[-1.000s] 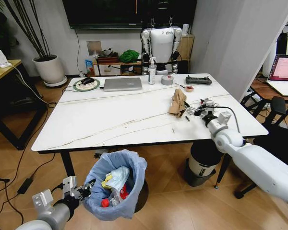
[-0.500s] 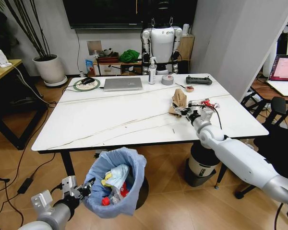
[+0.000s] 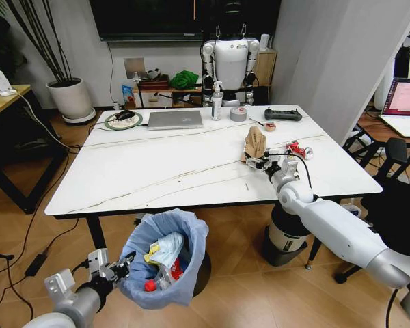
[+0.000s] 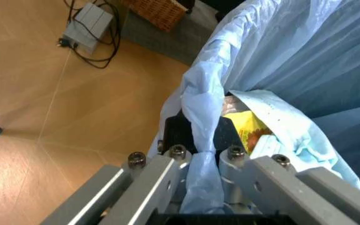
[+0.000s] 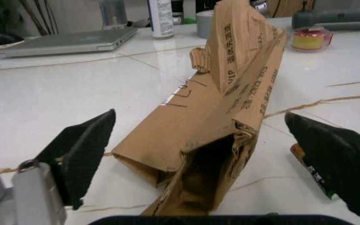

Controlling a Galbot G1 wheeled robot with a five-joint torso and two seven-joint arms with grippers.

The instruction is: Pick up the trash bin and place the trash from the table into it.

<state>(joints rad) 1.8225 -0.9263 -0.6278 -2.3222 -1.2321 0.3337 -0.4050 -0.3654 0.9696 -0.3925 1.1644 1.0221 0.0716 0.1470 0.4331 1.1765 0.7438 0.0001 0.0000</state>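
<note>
The trash bin [image 3: 165, 263], lined with a light-blue bag, stands on the floor in front of the table [image 3: 157, 174]. Crumpled wrappers [image 3: 165, 250] and a yellow scrap lie inside it. My left gripper [image 3: 117, 268] is shut on its rim; the left wrist view shows the fingers [image 4: 167, 176] of the left gripper [image 4: 202, 143] pinching the blue bag [image 4: 280, 61]. Torn brown cardboard [image 3: 254, 145] lies on the table's right side. My right gripper [image 3: 261, 162] is open at its near end. In the right wrist view the black pads [image 5: 83, 154] flank the cardboard [image 5: 230, 103], not touching it.
At the table's far edge are a silver laptop [image 3: 174, 119], a spray bottle [image 3: 216, 102], a grey tape roll [image 3: 238, 114], a small tape [image 3: 269, 126] and a black controller [image 3: 282, 115]. A white cylinder [image 3: 287, 236] stands under the table's right side. A chair [image 3: 396, 150] is at the right.
My right arm has moved down a little, bringing its open gripper lower at the near end of the cardboard. The left gripper and the bin have stayed put.
</note>
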